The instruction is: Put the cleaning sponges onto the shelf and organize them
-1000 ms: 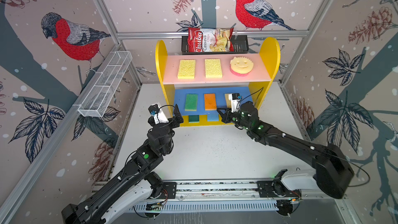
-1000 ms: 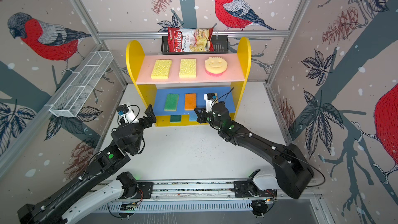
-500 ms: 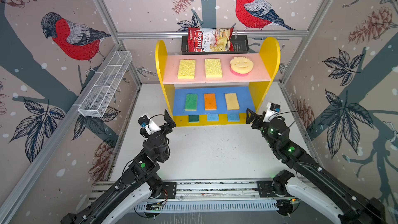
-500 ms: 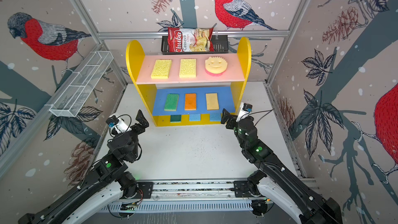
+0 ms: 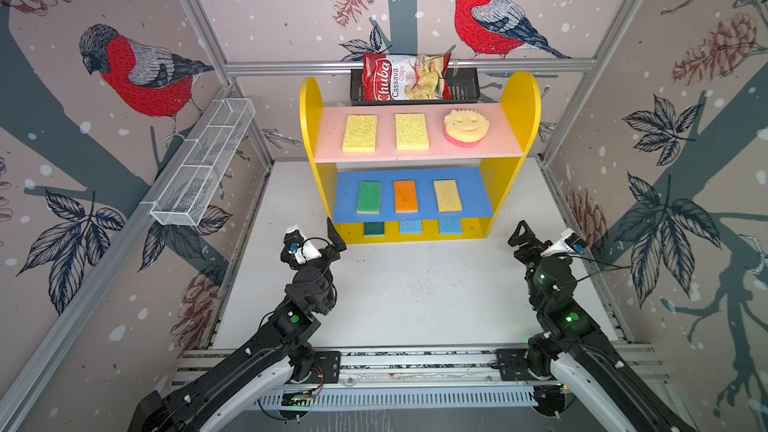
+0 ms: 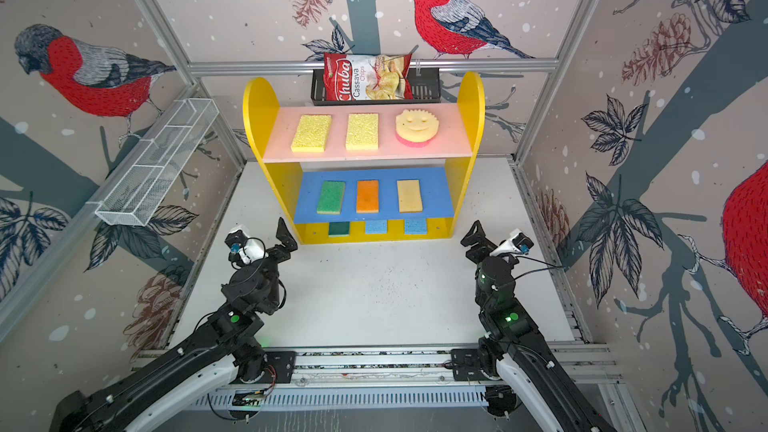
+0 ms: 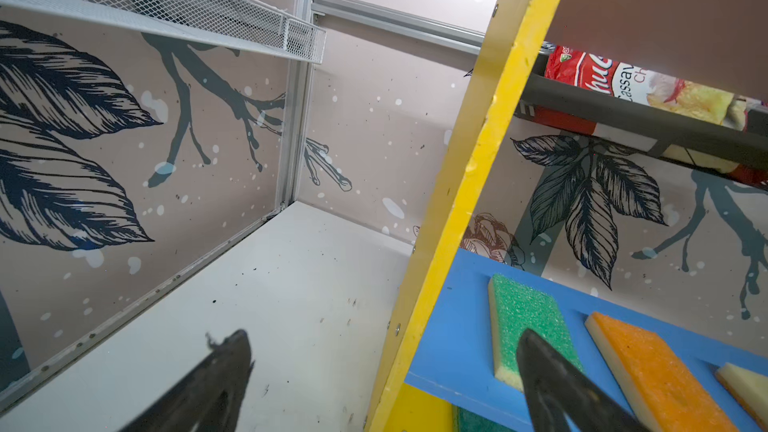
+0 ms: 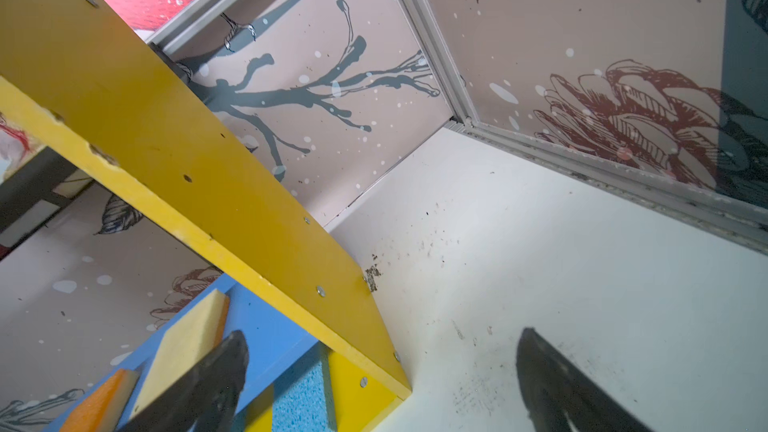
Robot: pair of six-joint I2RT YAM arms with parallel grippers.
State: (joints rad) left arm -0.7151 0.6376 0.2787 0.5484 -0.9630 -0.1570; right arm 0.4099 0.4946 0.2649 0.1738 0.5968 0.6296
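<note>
Left gripper (image 5: 333,241): fingers wide apart, nothing held. Right gripper (image 5: 521,236): wide apart too, empty. Nine sponges (image 5: 406,196) laid in rows on shelf (image 5: 520,110), just ahead of both grippers. Job looks done. Arms best pulled back slowly; shelf side near left gripper not to be bumped.

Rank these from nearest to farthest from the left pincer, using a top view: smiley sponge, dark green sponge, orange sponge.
1. dark green sponge: lowest level, left end, just beside the left pincer.
2. orange sponge: middle level, centre.
3. smiley sponge: top level, right end.
</note>
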